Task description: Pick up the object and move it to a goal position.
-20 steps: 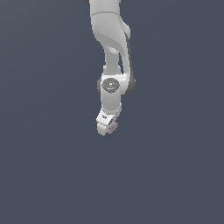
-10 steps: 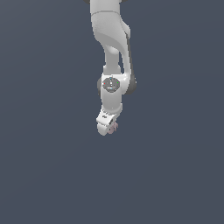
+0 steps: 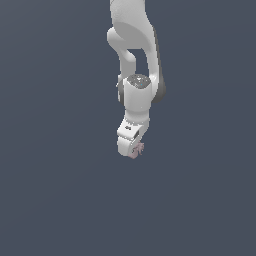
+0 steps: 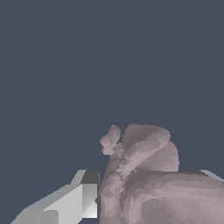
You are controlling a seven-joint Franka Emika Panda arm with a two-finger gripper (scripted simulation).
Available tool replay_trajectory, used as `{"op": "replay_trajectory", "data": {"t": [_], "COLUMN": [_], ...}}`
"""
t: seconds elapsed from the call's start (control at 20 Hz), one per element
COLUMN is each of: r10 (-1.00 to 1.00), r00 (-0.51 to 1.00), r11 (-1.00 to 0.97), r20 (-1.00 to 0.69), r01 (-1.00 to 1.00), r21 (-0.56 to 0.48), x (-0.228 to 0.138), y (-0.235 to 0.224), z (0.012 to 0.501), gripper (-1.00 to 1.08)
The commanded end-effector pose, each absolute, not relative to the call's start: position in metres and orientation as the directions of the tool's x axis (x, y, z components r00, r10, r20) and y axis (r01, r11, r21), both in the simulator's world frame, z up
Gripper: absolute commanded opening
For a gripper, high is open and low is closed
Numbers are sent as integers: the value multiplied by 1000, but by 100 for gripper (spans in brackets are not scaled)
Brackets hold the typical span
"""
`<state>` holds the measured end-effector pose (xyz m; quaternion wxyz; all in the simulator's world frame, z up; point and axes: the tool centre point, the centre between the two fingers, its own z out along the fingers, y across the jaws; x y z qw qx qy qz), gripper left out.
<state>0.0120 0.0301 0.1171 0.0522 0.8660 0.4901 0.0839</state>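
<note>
The gripper (image 3: 134, 151) was clamped on the object (image 4: 144, 175), which sat between its fingers (image 4: 78, 199), jutting past the tips.

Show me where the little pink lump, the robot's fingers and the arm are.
pink lump (image 4: 148, 175): wrist view, its bulging middle.
fingers (image 4: 83, 197): wrist view, one finger's pale flat face beside the lump.
arm (image 3: 136, 97): exterior view, the white lower segment.
</note>
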Motion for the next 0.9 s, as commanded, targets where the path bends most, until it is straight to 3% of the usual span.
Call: {"op": "replay_trajectory", "data": {"t": [0.0, 0.4, 0.85], "r10": [854, 844, 836], "r00": [503, 479, 440], "r11": [-519, -536, -546], "r20": [130, 242, 328], "r01": [822, 728, 613], "r21": [234, 427, 571], "x": [31, 80, 101], "y": [43, 85, 119], "z": [146, 250, 345], "gripper": [-100, -100, -100]}}
